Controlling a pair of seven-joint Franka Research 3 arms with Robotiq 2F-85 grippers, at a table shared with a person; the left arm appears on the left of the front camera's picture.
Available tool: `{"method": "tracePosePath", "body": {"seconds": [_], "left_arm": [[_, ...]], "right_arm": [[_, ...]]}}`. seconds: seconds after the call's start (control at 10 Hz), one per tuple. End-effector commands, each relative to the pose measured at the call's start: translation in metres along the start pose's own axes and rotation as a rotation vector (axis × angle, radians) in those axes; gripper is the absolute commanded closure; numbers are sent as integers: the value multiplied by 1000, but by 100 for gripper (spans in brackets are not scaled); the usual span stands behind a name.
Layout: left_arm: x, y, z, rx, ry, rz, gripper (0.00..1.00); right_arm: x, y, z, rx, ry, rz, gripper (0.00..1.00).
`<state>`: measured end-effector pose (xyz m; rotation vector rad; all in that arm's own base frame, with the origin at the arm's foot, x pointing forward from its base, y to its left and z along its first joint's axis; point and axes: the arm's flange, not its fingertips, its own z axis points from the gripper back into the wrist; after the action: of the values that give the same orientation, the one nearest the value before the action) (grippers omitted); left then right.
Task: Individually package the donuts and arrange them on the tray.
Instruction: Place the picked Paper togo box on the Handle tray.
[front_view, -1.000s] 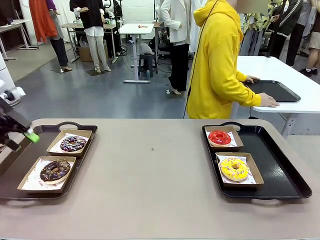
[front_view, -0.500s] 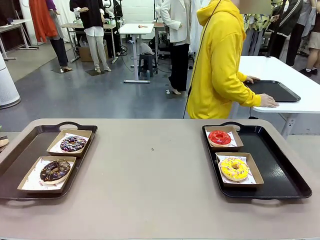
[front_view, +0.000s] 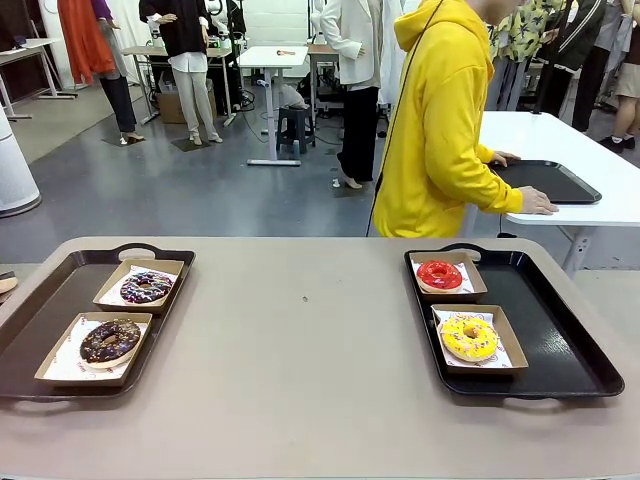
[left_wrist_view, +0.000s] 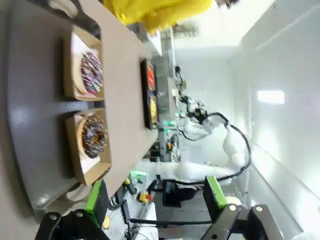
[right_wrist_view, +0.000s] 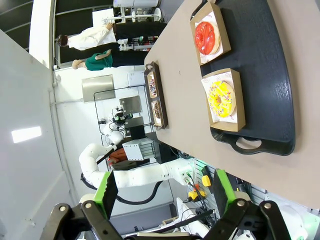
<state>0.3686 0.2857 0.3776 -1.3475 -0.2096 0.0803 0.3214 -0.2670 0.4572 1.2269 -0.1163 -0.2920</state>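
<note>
A beige table (front_view: 300, 380) with rounded corners spans the front view. Beyond it lie a grey floor, white desks and people standing about. A person in a yellow hoodie (front_view: 435, 130) stands at the far side, turned toward a white side table (front_view: 610, 190) with a hand (front_view: 537, 204) resting by an empty black tray (front_view: 545, 180).

On the table's left, a black tray (front_view: 40, 320) carries two shallow brown paper-lined boxes. The farther box (front_view: 140, 287) holds the purple-white sprinkled donut (front_view: 146, 288); the nearer box (front_view: 92, 349) holds the dark chocolate donut (front_view: 110, 340).

On the right, a second black tray (front_view: 560, 330) carries two more boxes. The red glazed donut (front_view: 439, 275) sits in the far box (front_view: 447, 277), the yellow sprinkled donut (front_view: 468, 338) in the near one (front_view: 480, 341).

Small red marks show on the paper liners, too small to read.

The left gripper (left_wrist_view: 155, 197) hangs off the table's edge, its fingers spread wide with nothing between them. The right gripper (right_wrist_view: 165, 192) is likewise spread and empty, well apart from its tray.
</note>
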Motion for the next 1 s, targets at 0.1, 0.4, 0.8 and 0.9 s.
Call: {"method": "tracePosePath", "body": {"seconds": [0.1,0.4,0.8,0.9], "left_arm": [[0,-1,-10,-38,37,5,0],[0,-1,-10,-38,37,5,0],[0,-1,-10,-38,37,5,0],[0,-1,-10,-38,37,5,0]], "right_arm": [[-2,2,0,7,3,-8,0],[-2,2,0,7,3,-8,0],[-2,2,0,7,3,-8,0],[-2,2,0,7,3,-8,0]]}}
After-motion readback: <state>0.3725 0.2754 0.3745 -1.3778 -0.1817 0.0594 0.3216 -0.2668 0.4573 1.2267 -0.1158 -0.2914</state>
